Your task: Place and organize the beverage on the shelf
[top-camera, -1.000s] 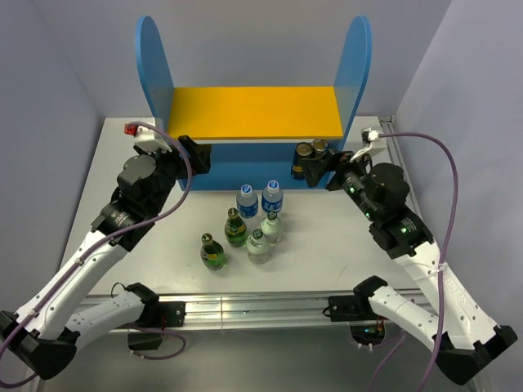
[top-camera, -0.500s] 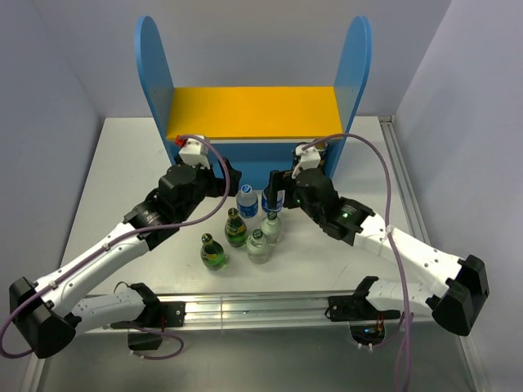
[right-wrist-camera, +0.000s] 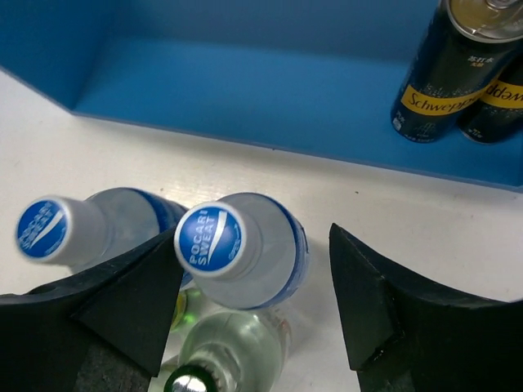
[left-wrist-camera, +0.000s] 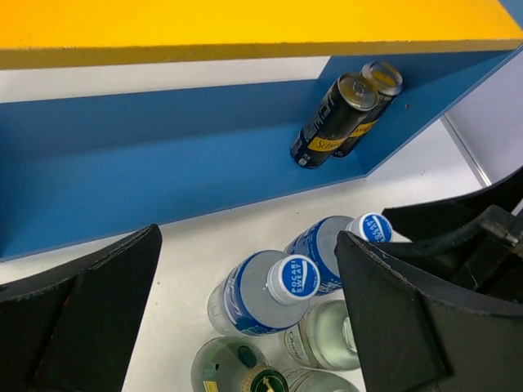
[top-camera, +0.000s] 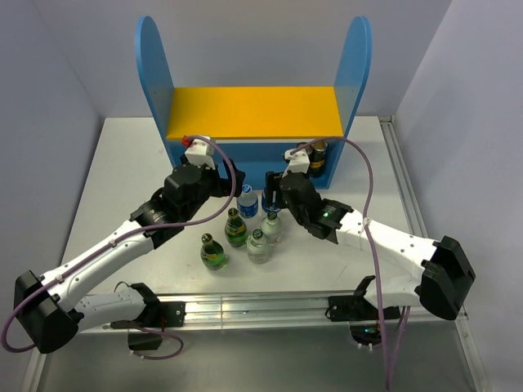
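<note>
I am hanging my right claw [right-wrist-camera: 255, 261] partly closed around the right-hand blue-capped bottle [right-wrist-camera: 237, 245], one finger on each side of its shoulder and neither pressing yet, while my left claw [left-wrist-camera: 247, 253] is spread wider above the left-hand blue-capped bottle [left-wrist-camera: 265, 292] and gripping nothing. The shelf [top-camera: 253, 114] is standing at the far side of the tabletop [top-camera: 122, 180], with two dark cans [left-wrist-camera: 343, 114] already upright at the right end of its blue lower level [right-wrist-camera: 245, 90]. The rest of the drinks are waiting in a tight cluster just near of it: the two blue-capped bottles side by side, with clear bottles [top-camera: 258, 245] and green bottles [top-camera: 236, 229] crowding in on the near side. To do this grasp well, I am judging that the right claw should first centre itself, since the bottle is sitting closer to its left finger than its right. It should then sink until the fingers are meeting the straight body rather than the sloping shoulder (a rounded shoulder would likely squirt upward under pressure). After closing squarely, I am planning to rise straight up, because a sideways drag could topple the neighbouring bottle. I would then travel far and low under the yellow board [top-camera: 253, 113] and set the bottle down left of the cans.
</note>
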